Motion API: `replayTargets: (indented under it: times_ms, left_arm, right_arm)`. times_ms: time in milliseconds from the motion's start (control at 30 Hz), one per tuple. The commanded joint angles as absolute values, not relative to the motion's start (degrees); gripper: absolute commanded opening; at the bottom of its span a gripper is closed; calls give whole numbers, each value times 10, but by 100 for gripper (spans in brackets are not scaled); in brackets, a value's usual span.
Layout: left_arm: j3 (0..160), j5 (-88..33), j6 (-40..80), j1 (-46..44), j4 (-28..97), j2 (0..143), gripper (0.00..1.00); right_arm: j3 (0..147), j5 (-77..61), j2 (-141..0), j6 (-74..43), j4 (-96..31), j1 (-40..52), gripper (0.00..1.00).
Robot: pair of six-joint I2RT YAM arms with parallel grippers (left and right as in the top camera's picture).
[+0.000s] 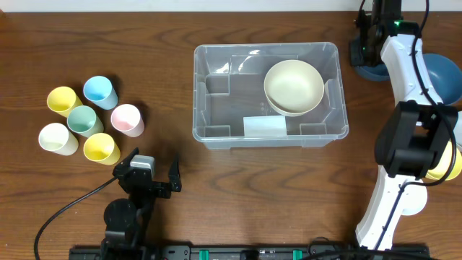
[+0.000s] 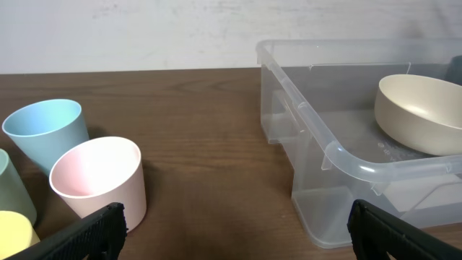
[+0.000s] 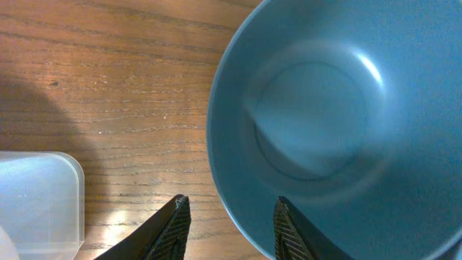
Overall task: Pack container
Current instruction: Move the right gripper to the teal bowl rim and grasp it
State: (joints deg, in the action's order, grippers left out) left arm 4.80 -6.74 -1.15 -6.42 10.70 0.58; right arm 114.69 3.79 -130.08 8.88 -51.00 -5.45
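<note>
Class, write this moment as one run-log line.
left jaws open, near cups | right jaws open, astride blue bowl rim | cream bowl in container

I see a cream round bowl (image 1: 294, 87) inside the clear rectangular plastic container (image 1: 198, 94); pastel plastic cups (image 1: 86, 119) cluster to its left.

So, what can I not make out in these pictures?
Blue bowl: overhead, partly behind the right arm; cropped in the right wrist view.
Yellow thing: overhead, under the right arm, at the edge.
Label on the container: overhead, too small to read.
Right gripper: overhead, under its arm.
</note>
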Motion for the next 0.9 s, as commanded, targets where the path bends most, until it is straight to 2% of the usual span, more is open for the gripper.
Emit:
replayTargets:
  times_ms: [0,400,600,767,867]
  left_arm:
    - [39,-75,-13,-62,125,2,98]
    - [39,-75,-13,-62,125,2,98]
    - [39,-75,-13,-62,125,2,98]
    - [39,-75,-13,-62,125,2,98]
    - [39,-75,-13,-62,125,2,98]
  right_arm:
    - [1148,25,-1318,104,-506,-57,39]
    - [1148,26,-1347,103,-495,-57,32]
    - [1148,28,-1347,97,-492,-60,18]
    - [1148,28,-1347,97,-493,-65,2]
    - [1148,29,-1347,93,-492,-69,1]
